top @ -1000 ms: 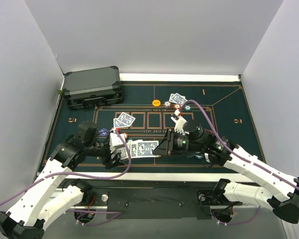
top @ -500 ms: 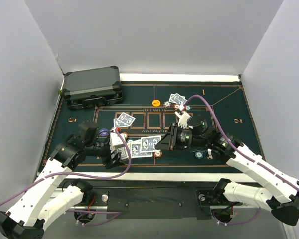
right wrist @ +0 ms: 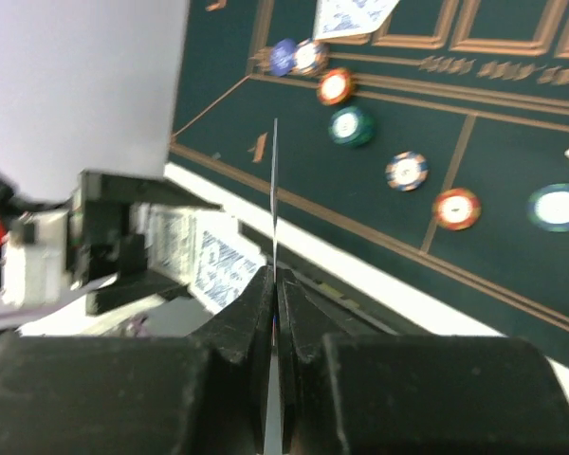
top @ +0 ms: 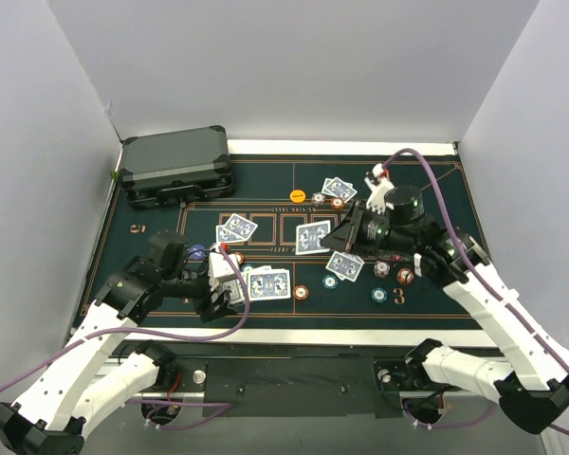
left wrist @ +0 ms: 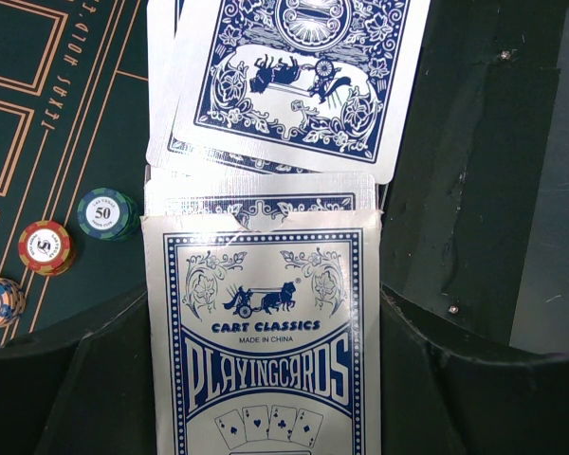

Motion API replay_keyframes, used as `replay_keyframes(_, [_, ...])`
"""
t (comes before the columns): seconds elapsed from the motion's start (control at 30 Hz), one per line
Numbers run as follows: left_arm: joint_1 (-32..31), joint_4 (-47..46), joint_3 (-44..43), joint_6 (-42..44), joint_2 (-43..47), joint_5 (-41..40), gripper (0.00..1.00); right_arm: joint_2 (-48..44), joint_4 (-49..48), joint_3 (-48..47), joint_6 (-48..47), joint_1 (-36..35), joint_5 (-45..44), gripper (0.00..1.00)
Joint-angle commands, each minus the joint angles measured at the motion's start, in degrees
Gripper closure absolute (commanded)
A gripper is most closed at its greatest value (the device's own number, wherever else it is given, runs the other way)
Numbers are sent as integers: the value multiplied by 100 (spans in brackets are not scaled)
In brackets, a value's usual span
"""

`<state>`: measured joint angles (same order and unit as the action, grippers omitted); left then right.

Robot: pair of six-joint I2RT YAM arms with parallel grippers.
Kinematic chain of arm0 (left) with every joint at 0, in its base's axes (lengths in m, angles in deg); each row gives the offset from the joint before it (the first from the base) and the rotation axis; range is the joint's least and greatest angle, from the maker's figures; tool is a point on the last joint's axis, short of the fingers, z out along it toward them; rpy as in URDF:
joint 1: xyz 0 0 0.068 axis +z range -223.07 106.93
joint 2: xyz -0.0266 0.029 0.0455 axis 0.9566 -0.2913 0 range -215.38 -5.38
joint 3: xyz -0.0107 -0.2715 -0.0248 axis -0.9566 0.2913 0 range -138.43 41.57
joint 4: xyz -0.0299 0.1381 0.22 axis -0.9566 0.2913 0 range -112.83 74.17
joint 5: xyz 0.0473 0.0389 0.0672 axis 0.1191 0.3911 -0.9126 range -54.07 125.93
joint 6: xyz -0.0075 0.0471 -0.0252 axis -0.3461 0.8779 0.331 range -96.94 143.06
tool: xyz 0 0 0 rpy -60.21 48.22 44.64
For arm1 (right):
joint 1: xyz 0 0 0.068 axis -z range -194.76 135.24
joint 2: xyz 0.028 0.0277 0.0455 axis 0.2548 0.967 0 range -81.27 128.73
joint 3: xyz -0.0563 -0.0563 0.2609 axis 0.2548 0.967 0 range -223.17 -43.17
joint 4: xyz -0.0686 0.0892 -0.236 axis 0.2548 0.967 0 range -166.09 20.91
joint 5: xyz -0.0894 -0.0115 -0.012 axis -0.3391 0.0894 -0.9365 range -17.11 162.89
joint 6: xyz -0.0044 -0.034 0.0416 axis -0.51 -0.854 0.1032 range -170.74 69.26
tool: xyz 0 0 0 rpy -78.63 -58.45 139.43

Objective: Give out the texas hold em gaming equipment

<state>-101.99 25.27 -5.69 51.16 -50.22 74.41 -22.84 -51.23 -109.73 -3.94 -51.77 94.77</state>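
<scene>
Poker mat (top: 436,204) of dark green felt is spread over the table. A dark grey hard case (top: 175,166) is set shut at its far-left corner.

The left gripper (top: 226,284) is seen low near the mat's near-left edge. It is closed on a blue card box (left wrist: 264,360) printed "Cart Classics", which is clamped by its two long sides with the torn flap open. A small fan of face-down cards (left wrist: 294,76) is lying just ahead of the box mouth.

The right gripper (right wrist: 274,280) is pinched narrow on a single playing card (top: 313,236). The card is seen edge-on in the wrist view and is held over the row of outlined boxes at mid-mat. Contact with the felt cannot be told.

Other blue-backed cards are laid face down:
- a far pair (top: 339,188) near the far edge
- a left pair (top: 235,228) beside the left arm
- a right pair (top: 344,265) under the right arm

Chips are scattered:
- an orange chip (top: 298,195) near the far pair
- a red-edged chip (top: 302,292) near the fan
- a teal chip (top: 330,281) at the right pair's corner
- a loose cluster of chips (top: 394,284) on the near right
- a blue chip (top: 197,253) by the left arm
</scene>
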Motion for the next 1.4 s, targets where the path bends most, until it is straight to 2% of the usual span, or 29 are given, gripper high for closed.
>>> replay_keyframes(0.0, [-8, -239, -81, -32, 63, 265, 100, 553, 958, -698, -1198, 326, -946, 100])
replay_keyframes(0.17, [-8, -178, -107, -6, 98, 230, 100, 1844, 1547, -1543, -2156, 326, -2423, 100])
replay_keyframes(0.43, [-8, -239, -63, -50, 133, 265, 100, 4172, 1899, -3018, -3018, -112, -4374, 100])
replay_keyframes(0.63, [-8, -266, -142, -59, 81, 274, 100, 5624, 1987, -4415, -3423, -508, -5229, 100])
replay_keyframes(0.73, [-16, -231, -195, -59, 81, 257, 100, 6135, 1996, -4812, -3582, -666, -5694, 100])
replay_keyframes(0.9, [-8, -152, -248, -15, 81, 213, 100, 7023, 2014, -5392, -3687, -825, -5968, 100])
replay_keyframes(1.07, [-8, -178, -222, -6, 63, 239, 100, 7708, 2022, -5709, -3600, -965, -5670, 100])
replay_keyframes(1.37, [-8, -231, -160, -32, 63, 213, 100, 8175, 1926, -5903, -3091, -1264, -5011, 100])
